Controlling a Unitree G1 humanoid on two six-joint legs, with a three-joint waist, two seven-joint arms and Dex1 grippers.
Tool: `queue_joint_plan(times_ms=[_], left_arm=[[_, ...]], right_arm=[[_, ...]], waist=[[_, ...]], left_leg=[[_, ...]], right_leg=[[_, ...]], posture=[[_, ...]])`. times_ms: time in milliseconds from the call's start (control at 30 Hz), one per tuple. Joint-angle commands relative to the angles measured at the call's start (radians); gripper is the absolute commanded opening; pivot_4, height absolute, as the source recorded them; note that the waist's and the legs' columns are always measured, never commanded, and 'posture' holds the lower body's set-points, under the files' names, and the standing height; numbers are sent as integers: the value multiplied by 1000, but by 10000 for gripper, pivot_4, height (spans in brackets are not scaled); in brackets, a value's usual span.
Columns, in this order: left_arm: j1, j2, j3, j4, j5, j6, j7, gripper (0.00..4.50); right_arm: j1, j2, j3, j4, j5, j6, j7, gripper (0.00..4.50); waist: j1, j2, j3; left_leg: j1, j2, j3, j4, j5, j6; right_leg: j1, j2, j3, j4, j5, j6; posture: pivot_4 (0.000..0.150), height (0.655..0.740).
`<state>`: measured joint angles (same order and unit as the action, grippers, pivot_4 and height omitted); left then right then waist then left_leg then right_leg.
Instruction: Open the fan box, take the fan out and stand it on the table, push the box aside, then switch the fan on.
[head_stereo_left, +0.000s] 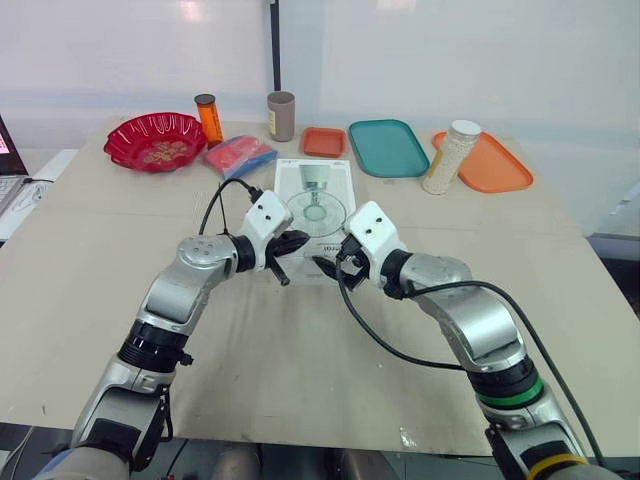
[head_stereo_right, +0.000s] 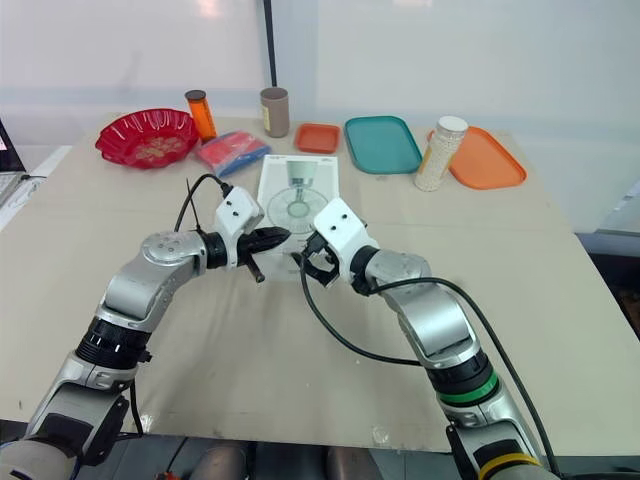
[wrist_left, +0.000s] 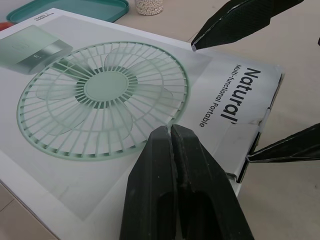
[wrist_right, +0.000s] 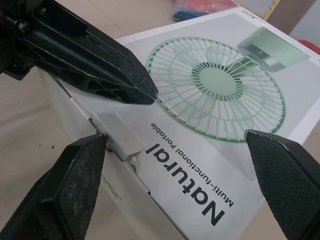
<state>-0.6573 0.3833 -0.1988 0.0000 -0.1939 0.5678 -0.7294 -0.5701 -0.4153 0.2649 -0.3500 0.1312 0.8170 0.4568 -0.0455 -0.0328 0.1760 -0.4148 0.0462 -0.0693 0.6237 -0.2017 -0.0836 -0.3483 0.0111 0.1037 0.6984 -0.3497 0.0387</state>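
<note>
The fan box (head_stereo_left: 315, 205) is a flat white carton printed with a green fan, lying in the middle of the table. My left gripper (head_stereo_left: 298, 241) is shut, its joined tips (wrist_left: 171, 131) resting on the box top near the near end, by the word "Natural". My right gripper (head_stereo_left: 330, 263) is open at that same near end. One of its fingers (wrist_right: 75, 170) sits beside the end flap (wrist_right: 120, 137), which stands slightly lifted. Its other finger (wrist_right: 285, 165) hangs over the box top. The box lid is closed over whatever is inside.
Behind the box, from left to right, stand a red bowl (head_stereo_left: 155, 140), an orange bottle (head_stereo_left: 209, 117), a blue-red packet (head_stereo_left: 240, 155), a brown cup (head_stereo_left: 281, 115), a small orange tray (head_stereo_left: 323, 141), a teal tray (head_stereo_left: 388, 147), a jar of white beads (head_stereo_left: 450, 157) and an orange tray (head_stereo_left: 495, 165).
</note>
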Motion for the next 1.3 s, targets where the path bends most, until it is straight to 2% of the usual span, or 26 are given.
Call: queue_joint_plan(times_ms=[33, 1033, 1167, 1300], left_arm=[[25, -2, -37, 8, 10, 20, -19, 1594], [57, 4, -33, -25, 8, 42, -15, 1594], [44, 6, 5, -21, 0, 57, 9, 1594], [-11, -13, 129, 18, -50, 75, 68, 1594]], right_arm=[[-41, 0, -46, 1, -23, -17, -26, 45000], [-134, 56, -101, 110, -36, -47, -81, 45000], [-125, 52, -107, 92, -39, -41, -75, 45000], [-86, 35, -118, -4, -4, 13, -41, 45000]], waist=[[0, 0, 0], [-1, 0, 0], [-1, 0, 0], [-2, 1, 1]], left_leg=[[0, 0, 0, 0, 0, 0], [0, 0, 0, -2, 0, 0], [0, 0, 0, -2, 0, 0], [-1, 0, 0, -2, 0, 0]], right_leg=[[0, 0, 0, 0, 0, 0], [-1, 0, 0, 0, 0, 0], [-1, 0, 0, 0, 0, 0], [-2, 0, 0, 0, 0, 0]], posture=[[1500, 7400], [1500, 7400], [1500, 7400], [1500, 7400]])
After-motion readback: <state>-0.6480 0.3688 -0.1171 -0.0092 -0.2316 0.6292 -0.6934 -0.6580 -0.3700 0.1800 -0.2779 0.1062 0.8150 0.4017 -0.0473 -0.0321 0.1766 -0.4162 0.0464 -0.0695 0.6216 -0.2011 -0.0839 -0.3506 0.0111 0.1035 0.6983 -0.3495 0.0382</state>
